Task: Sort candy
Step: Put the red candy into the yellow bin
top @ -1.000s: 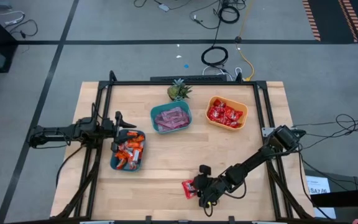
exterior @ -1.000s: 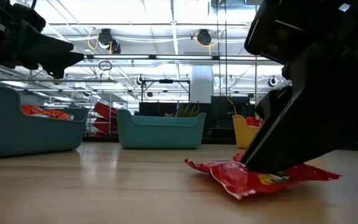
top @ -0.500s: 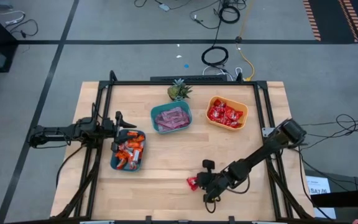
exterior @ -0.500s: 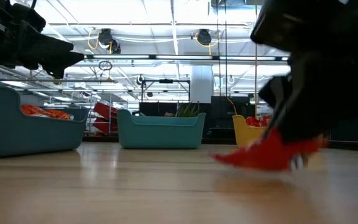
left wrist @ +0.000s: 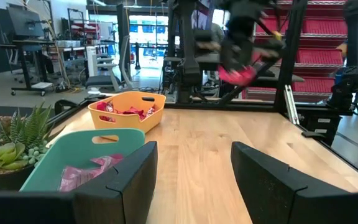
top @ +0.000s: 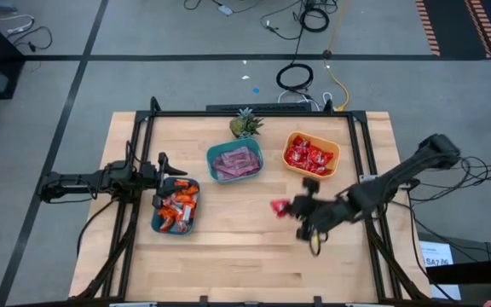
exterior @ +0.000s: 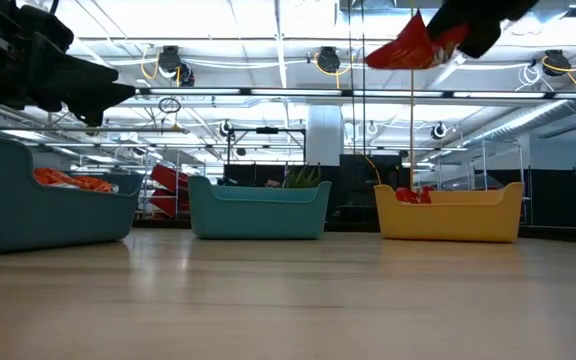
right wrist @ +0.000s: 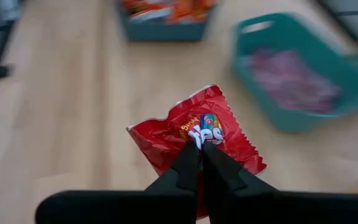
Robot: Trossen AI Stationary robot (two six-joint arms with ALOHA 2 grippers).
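A light wooden table [top: 228, 247] carries three bowls. Left of the teal bowl [top: 235, 162] sits the blue bowl [top: 175, 207]; right, the orange bowl [top: 311, 154]; behind, a small green plant [top: 245, 124]

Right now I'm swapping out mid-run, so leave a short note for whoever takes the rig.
Right gripper: shut on a red candy, lifted off the table, just short of the orange bowl.
Left gripper: open, empty, waiting by the blue bowl.
Done: red candies in the orange bowl, pink ones in the teal bowl, orange ones in the blue bowl.
Left: drop this red candy into the orange bowl.
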